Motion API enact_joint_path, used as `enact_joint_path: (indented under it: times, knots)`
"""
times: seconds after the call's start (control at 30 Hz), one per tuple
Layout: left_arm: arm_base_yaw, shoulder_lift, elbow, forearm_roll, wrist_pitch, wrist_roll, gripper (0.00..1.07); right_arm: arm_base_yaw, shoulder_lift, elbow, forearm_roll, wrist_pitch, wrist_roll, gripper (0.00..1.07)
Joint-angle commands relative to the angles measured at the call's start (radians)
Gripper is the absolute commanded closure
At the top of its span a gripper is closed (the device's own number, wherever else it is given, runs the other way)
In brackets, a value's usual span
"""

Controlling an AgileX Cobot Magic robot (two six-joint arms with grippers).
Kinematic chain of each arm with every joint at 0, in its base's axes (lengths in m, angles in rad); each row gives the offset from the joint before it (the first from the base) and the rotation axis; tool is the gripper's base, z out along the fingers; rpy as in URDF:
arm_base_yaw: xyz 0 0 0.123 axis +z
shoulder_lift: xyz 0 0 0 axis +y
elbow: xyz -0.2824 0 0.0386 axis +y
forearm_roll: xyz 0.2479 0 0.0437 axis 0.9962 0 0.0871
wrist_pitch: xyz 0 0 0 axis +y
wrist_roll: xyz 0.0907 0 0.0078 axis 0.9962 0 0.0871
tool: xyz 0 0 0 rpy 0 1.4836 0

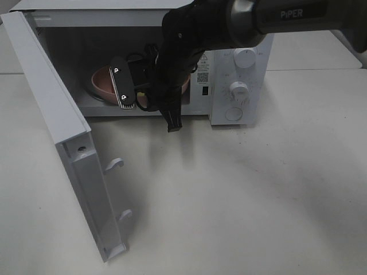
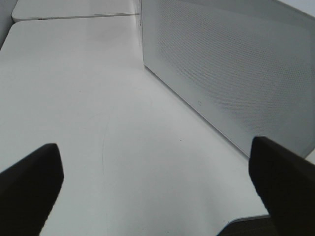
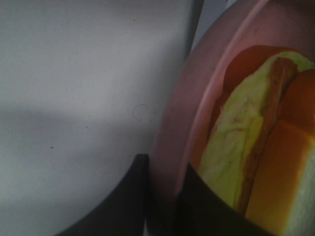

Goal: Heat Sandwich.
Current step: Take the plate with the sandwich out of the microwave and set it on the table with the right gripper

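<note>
The sandwich point(image 3: 246, 147) lies on a round pink plate point(image 3: 182, 132), showing green lettuce and orange-red filling in the right wrist view. My right gripper point(image 3: 162, 196) is shut on the plate's rim, one dark finger point(image 3: 123, 201) outside it and the other over it. From the high camera, the right arm reaches into the open microwave point(image 1: 229, 86). There the gripper point(image 1: 140, 97) sits at the pink plate point(image 1: 102, 80), and the arm hides the sandwich. My left gripper point(image 2: 157, 187) is open and empty above the table, beside the microwave's perforated side wall point(image 2: 231, 73).
The microwave door point(image 1: 69, 154) swings out toward the front left, with two hooks on its inner edge. Its control panel with knobs point(image 1: 238, 89) is on the right. White table point(image 1: 241, 195) stretches in front and to the right.
</note>
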Motion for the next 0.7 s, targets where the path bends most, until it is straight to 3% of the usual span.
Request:
enact_joint_path:
  times: [0.03, 0.7]
  knots:
    - [0.005, -0.016, 0.0, -0.008, 0.003, -0.002, 0.09, -0.005, -0.062, 0.067, -0.004, -0.092, -0.023, 1.07]
    - [0.005, -0.016, 0.0, -0.008, 0.003, -0.002, 0.09, 0.014, -0.299, 0.443, -0.004, -0.346, -0.168, 1.07]
